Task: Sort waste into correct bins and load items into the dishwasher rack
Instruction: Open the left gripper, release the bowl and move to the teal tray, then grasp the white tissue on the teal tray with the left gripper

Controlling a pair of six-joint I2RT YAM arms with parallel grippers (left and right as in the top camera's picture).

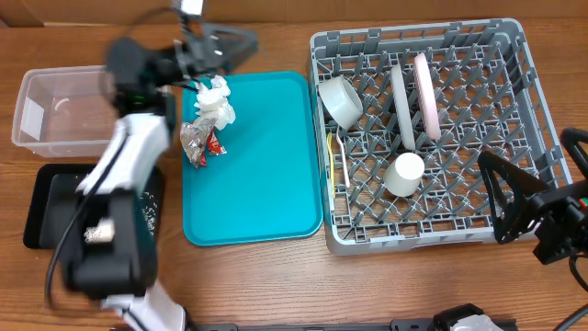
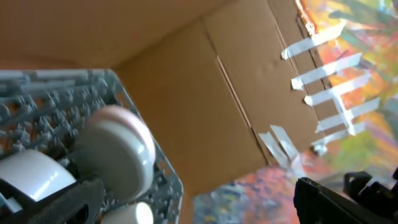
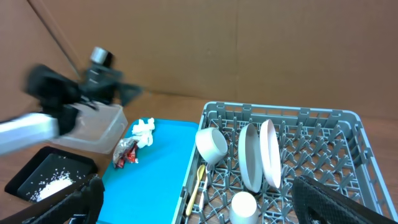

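Crumpled white tissue (image 1: 217, 101) and a silver foil wrapper with a red packet (image 1: 198, 142) lie at the far left of the teal tray (image 1: 262, 175). My left gripper (image 1: 237, 44) is blurred, raised above the tray's far edge, open and empty; its fingers frame the left wrist view (image 2: 199, 208). The grey rack (image 1: 514, 92) holds a grey bowl (image 1: 340, 99), a grey plate (image 1: 402, 106), a pink plate (image 1: 425, 92), a white cup (image 1: 404, 173) and a yellow utensil (image 1: 331, 156). My right gripper (image 1: 514, 198) is open at the rack's near right corner.
A clear tub (image 1: 60, 110) stands at the far left. A black tray (image 1: 46, 207) with rice grains (image 3: 46, 185) lies in front of it, partly under my left arm. A cardboard wall (image 3: 249, 50) stands behind the table.
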